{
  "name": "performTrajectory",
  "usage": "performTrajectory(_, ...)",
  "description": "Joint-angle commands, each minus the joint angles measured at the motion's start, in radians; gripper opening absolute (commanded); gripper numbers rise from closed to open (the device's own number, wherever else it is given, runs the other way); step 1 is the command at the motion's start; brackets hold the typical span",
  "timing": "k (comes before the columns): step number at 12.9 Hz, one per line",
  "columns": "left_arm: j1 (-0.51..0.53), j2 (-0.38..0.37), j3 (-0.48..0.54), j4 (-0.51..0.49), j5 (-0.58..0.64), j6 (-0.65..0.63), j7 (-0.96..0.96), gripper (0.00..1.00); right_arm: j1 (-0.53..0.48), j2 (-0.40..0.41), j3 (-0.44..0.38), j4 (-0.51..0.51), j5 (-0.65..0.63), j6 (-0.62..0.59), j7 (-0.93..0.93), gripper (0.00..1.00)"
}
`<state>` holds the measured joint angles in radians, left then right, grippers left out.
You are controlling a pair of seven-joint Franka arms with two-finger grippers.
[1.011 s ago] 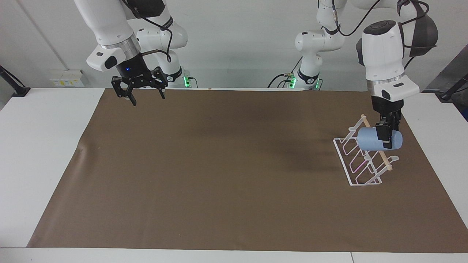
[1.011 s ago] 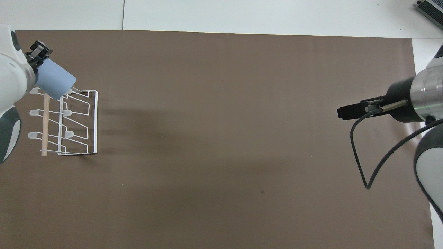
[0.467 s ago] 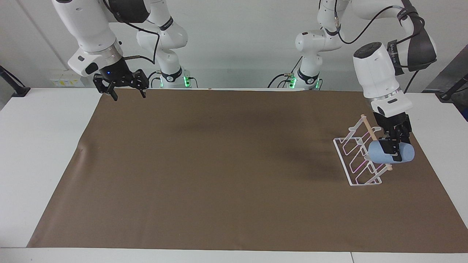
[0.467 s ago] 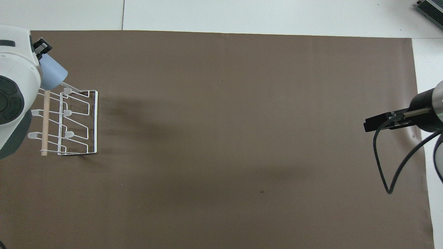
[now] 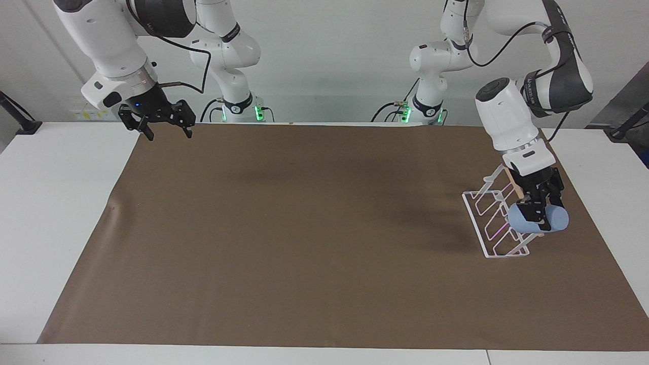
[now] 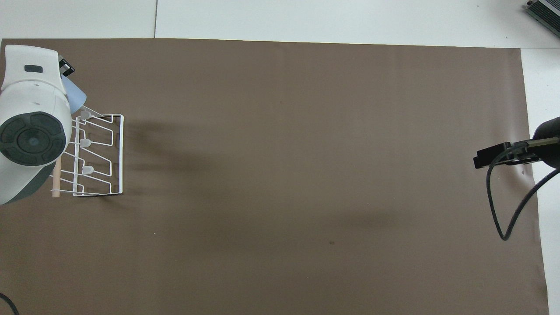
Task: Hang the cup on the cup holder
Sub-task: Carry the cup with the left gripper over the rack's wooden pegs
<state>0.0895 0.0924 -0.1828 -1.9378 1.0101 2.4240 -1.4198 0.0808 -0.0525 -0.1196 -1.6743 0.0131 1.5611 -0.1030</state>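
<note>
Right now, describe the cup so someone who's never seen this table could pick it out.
Start at the brown mat covering the table and go to the left arm's end, where a white wire cup holder stands. The cup is held on its side in the left gripper, over the holder's end farthest from the robots. It is the only light blue thing there, a small handleless tumbler.

Left pincer (image 5: 538,215) clamped on the cup, angled down, right pincer (image 5: 165,130) raised, spread

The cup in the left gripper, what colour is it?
Light blue, plain; the cup shows best in the facing view.
</note>
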Motion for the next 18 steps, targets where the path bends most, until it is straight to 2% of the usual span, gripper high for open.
performTrajectory(1,0.000,-0.026,0.002,-0.047,0.032,0.023,-0.037,0.00,-0.004,-0.017,-0.005,-0.013,-0.007,0.005,0.000,1.00)
performTrajectory(4,-0.007,-0.042,0.002,-0.081,0.036,0.023,-0.053,0.00,-0.003,-0.015,-0.006,-0.015,-0.021,0.069,-0.006,1.00)
performTrajectory(7,-0.005,-0.054,0.002,-0.107,0.059,0.035,-0.077,0.00,-0.001,-0.018,-0.006,-0.024,-0.083,0.066,-0.001,1.00)
performTrajectory(11,-0.005,-0.063,0.002,-0.142,0.059,0.063,-0.077,0.00,-0.003,-0.021,-0.012,-0.033,-0.087,0.065,0.052,1.00)
performTrajectory(12,-0.002,-0.063,0.000,-0.150,0.059,0.075,-0.079,0.15,-0.003,-0.023,-0.011,-0.035,-0.088,0.056,0.101,1.00)
performTrajectory(13,0.004,-0.063,0.000,-0.153,0.059,0.089,-0.082,0.42,-0.003,-0.027,-0.011,-0.038,-0.088,0.050,0.118,1.00)
performTrajectory(14,0.010,-0.063,0.000,-0.161,0.058,0.105,-0.082,0.81,-0.003,-0.027,-0.011,-0.038,-0.088,0.050,0.120,1.00)
performTrajectory(15,0.013,-0.062,-0.001,-0.159,0.058,0.110,-0.079,1.00,-0.003,-0.027,-0.011,-0.039,-0.088,0.050,0.120,1.00)
performTrajectory(18,0.030,-0.054,-0.003,-0.150,0.039,0.121,-0.061,1.00,-0.003,-0.029,-0.023,-0.039,-0.087,0.048,0.118,1.00)
